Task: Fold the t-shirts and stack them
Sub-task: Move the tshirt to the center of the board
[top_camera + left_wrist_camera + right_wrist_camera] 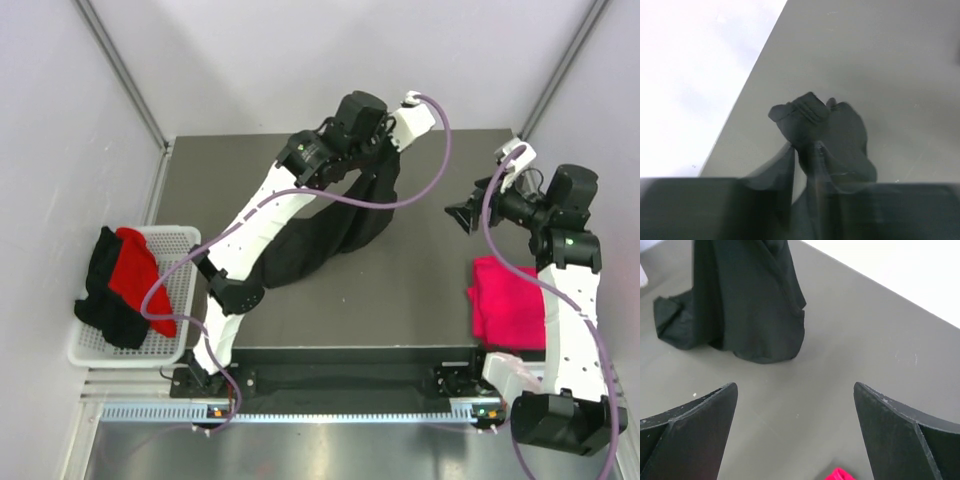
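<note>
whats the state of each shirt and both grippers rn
left gripper: shut on black t-shirt
right gripper: open, empty
black t-shirt: lifted, lower end on table
pink t-shirt: folded, lying flat
red t-shirt: crumpled in white wire basket
black garment: crumpled, hanging over basket edge

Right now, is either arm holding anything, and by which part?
The left end effector pinches the black t-shirt by a bunched edge; the rest hangs to the table. The right end effector is open, holding nothing.
</note>
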Motion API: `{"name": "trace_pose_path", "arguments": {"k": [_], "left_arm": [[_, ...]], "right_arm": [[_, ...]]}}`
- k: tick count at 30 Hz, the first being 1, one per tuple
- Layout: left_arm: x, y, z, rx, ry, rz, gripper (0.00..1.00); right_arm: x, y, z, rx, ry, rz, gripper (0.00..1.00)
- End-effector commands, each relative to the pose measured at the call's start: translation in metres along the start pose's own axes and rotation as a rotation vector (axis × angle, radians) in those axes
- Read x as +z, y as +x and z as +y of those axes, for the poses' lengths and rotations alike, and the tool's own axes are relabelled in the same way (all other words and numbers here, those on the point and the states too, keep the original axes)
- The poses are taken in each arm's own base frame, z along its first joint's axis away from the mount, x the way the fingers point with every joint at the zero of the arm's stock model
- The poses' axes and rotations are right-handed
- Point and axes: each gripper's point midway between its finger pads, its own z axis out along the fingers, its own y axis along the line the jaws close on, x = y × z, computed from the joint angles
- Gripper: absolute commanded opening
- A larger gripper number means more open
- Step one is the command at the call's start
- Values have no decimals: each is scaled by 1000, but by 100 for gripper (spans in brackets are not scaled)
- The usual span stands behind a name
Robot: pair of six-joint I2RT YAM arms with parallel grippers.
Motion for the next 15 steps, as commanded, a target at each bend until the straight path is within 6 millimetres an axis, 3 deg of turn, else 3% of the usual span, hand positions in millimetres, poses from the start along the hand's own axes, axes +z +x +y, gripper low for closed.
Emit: {"name": "trace_pose_path", "arguments": {"k": [1, 3, 4, 6, 7, 8, 9, 10, 11, 12, 13, 14, 15], "left_arm": [[-3, -21, 23, -19, -156, -58, 39], [2, 10, 42, -1, -271, 57, 54], [-5, 15, 51, -6, -306, 68, 56], [-5, 54, 73, -72, -333, 157, 57], [-18, 69, 80, -106, -335, 199, 59], [-26, 90, 99, -162, -357, 235, 58], [-22, 115, 94, -170, -301, 290, 58], [-40, 117, 101, -186, -310, 271, 56], [-38, 166, 96, -193, -281, 377, 56], [-41, 179, 89, -185, -249, 376, 56], [-65, 178, 89, -162, -269, 346, 55], [-58, 216, 71, -121, -240, 408, 54], [-64, 230, 64, -119, -243, 434, 53]], "right_arm": [[2, 6, 3, -82, -21, 11, 100], [7, 20, 7, -113, -46, 44, 100], [10, 36, 4, -171, -44, 83, 100], [18, 56, 13, -237, -82, 140, 100], [21, 77, 7, -294, -73, 202, 100], [26, 89, 12, -322, -96, 237, 100], [27, 99, 10, -348, -100, 272, 99], [31, 117, 10, -397, -117, 330, 98], [35, 125, 12, -423, -132, 351, 98], [37, 140, 11, -432, -136, 387, 98], [40, 149, 11, -454, -155, 406, 98], [46, 151, 11, -475, -161, 402, 98], [48, 160, 12, -475, -170, 415, 97]]}}
